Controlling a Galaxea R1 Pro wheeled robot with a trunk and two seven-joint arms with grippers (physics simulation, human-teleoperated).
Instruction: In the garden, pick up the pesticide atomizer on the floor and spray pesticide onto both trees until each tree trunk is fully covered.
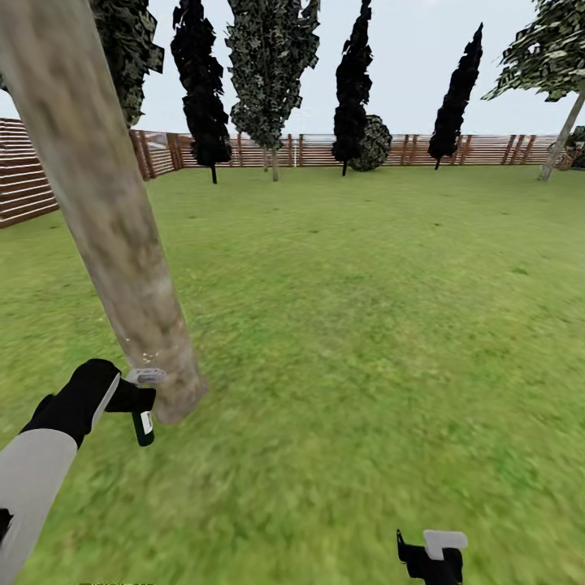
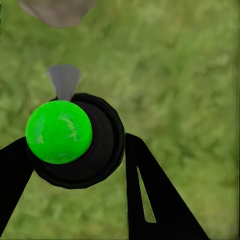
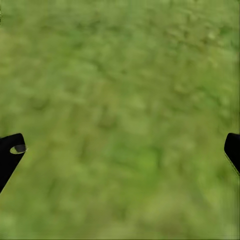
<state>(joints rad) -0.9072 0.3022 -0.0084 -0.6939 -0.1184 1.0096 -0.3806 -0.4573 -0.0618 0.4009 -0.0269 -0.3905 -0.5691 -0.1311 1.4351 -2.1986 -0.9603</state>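
Left hand (image 1: 134,398) is clamped on the atomizer (image 1: 144,422), its grey nozzle just beside the foot of the trunk (image 1: 122,244), a few whitish pesticide (image 1: 146,356) specks showing on the bark there. Right hand (image 1: 431,561) hangs low over the lawn (image 1: 366,325), fingers (image 3: 10,155) spread wide and holding nothing. Far back, dark narrow trees (image 1: 203,89) line the fence (image 1: 479,150).

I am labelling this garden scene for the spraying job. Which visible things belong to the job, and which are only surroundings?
Belong to the job:
- pesticide atomizer, held in the left gripper
- tree trunk, close to the nozzle
- second tree, far right

Only surroundings:
- dark narrow trees
- wooden fence
- round bush
- right gripper, open
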